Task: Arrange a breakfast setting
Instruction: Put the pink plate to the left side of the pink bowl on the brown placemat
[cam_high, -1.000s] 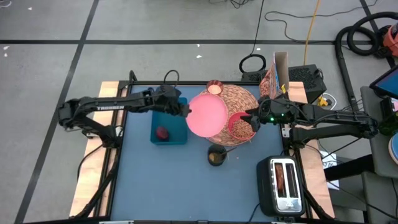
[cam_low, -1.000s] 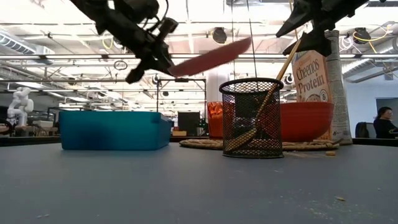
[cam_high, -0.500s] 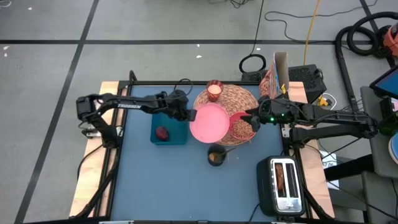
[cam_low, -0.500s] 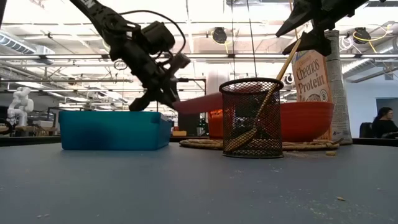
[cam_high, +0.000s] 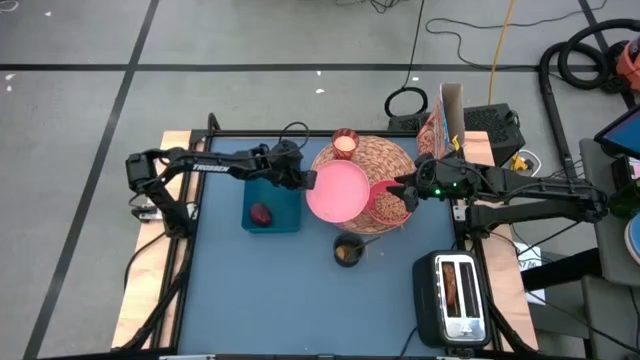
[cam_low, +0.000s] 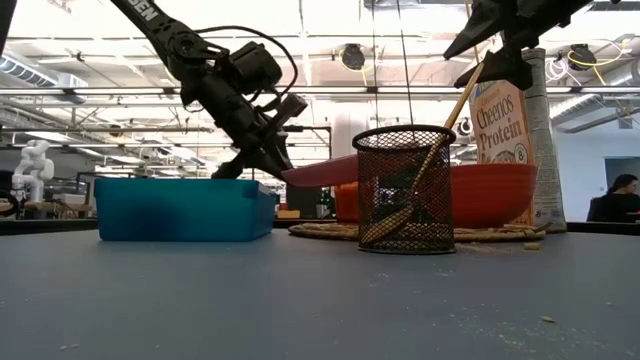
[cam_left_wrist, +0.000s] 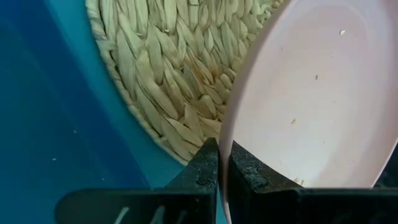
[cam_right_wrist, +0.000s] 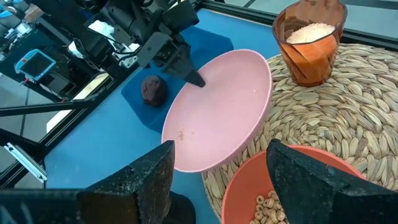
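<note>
Toaster (cam_high: 456, 292): at the table's near right corner, two slots, something brown in them.
Table (cam_high: 300, 300): blue top, bare in the near part.
Mesh cup (cam_low: 406, 188): black wire cup just in front of the mat, a wooden utensil leaning inside; seen from above at (cam_high: 348, 250).
Bin (cam_high: 271, 205): teal tray left of the mat; the fruit (cam_high: 260, 214), dark red, lies inside it.
Left gripper (cam_high: 308, 181): fingers pinched shut on the left rim of the plate; the wrist view shows the rim clamped between the two fingertips (cam_left_wrist: 205, 168).
Plate (cam_high: 338, 192): pink, held tilted, its far side over the mat, its left edge over the mat's border; a few crumbs on it.
Right gripper (cam_high: 393, 187): jaws apart, both fingers in the air well above the bowl.
Bowl (cam_high: 389, 203): coral-red, on the right part of the mat, just right of the plate, cereal rings inside.
Mat (cam_high: 385, 157): round woven straw, centre-back of the table.
Candle (cam_high: 345, 143): amber glass with pale wax, on the mat's far-left edge.
Box (cam_low: 503, 122): stands behind the bowl at the mat's right; reads "Cheerios Protein".
Left arm writing: white letters on the link, reading "TROSSEN".
</note>
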